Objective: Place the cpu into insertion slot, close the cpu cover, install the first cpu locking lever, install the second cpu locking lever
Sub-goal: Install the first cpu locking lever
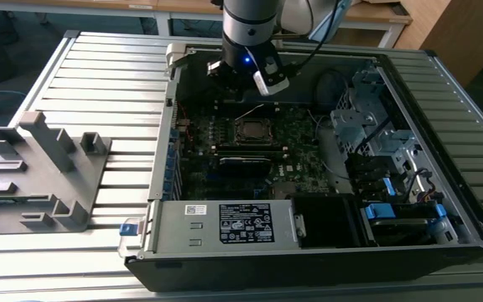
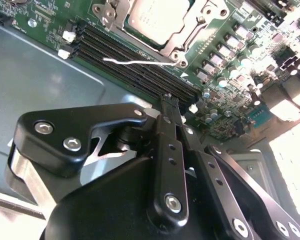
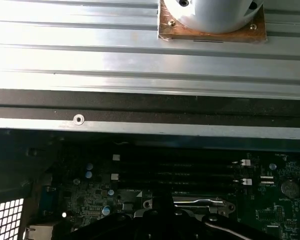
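The insertion slot (image 1: 254, 129) sits mid-motherboard inside the open computer case. In the second wrist view the pale silver cpu (image 2: 157, 20) lies in it, with the silver cpu cover (image 2: 186, 41) lying down around it. A thin wire locking lever (image 2: 140, 61) runs free along the socket's side next to the memory slots; in the exterior view the lever (image 1: 254, 112) angles up from the socket. My gripper (image 2: 166, 98) hangs shut a little away from the lever, over the memory slots, nothing between its fingers. In the exterior view the gripper (image 1: 239, 95) is just behind the socket.
Black memory slots (image 2: 140, 65) lie between gripper and socket. The case's back wall (image 3: 140, 115) is close behind the gripper. A power supply (image 1: 224, 223) and drive bays with blue tabs (image 1: 392, 211) fill the case front. A grey fixture (image 1: 40, 170) stands on the slatted table.
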Controlling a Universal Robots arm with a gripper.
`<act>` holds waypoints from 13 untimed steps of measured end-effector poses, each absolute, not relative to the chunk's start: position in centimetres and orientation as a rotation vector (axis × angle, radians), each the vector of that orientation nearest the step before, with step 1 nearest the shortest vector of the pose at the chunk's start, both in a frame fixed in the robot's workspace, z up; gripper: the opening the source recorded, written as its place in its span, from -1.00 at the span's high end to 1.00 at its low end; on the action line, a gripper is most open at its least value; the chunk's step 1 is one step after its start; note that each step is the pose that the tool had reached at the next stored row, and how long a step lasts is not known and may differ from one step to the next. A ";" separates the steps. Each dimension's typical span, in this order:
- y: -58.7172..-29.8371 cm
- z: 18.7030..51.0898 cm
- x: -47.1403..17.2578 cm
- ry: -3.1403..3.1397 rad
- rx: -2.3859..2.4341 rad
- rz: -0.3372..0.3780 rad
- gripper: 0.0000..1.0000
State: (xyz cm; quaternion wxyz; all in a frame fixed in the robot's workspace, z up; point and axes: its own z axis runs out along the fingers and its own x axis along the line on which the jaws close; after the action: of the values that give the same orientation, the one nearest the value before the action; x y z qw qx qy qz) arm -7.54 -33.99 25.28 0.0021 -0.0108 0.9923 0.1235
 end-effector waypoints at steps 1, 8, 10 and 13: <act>-34.0 25.3 -7.5 3.114 -0.034 0.381 0.79; -34.0 25.0 -7.4 3.118 -0.034 0.352 0.79; -34.0 24.9 -7.1 3.118 -0.034 0.352 0.79; -34.0 24.8 -7.0 3.118 -0.034 0.351 0.79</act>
State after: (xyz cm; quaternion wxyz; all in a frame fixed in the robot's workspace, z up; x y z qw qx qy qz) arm -6.99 -33.95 24.80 0.0018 -0.0109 0.9936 0.1120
